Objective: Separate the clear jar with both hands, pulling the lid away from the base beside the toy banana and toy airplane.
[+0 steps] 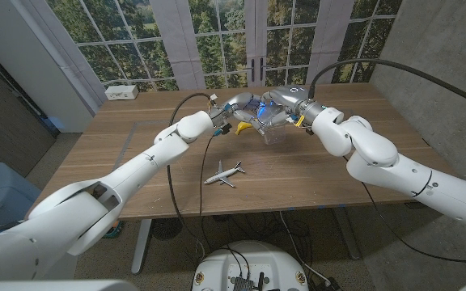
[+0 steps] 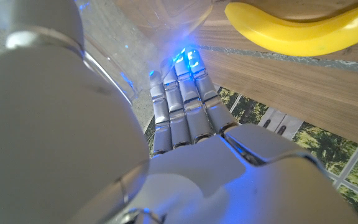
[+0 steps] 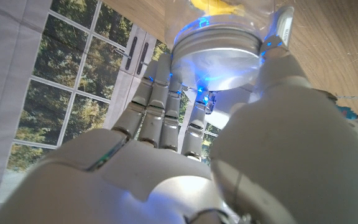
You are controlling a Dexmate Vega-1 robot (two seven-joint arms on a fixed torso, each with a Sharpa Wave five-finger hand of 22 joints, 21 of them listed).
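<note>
The clear jar [image 1: 272, 129] sits at the far middle of the table [image 1: 314, 174], caught between both hands, with the toy banana [image 1: 242, 126] just beside it on the robot's left and the toy airplane [image 1: 224, 174] well apart, nearer the robot. In the right wrist view the right hand [image 3: 185, 155] is wrapped around the silvery lid [image 3: 215, 56], fingers on one side and thumb on the other, so it is grasping the lid. In the left wrist view the left hand [image 2: 185, 118] has its fingers laid along the transparent wall of the base [image 2: 148, 37]; it appears to be grasping the base, though the thumb side is blurred. The step in hand looks like the pull itself: I would keep the left hand firm and still as an anchor, draw the lid straight along the jar's axis, and avoid sweeping sideways into the banana. The jar is smooth, glossy plastic or glass, likely slippery; the lid is round, ridged and metallic-looking; the banana is glossy yellow and curved; the airplane small, white and hard; the table matt wood grain.
</note>
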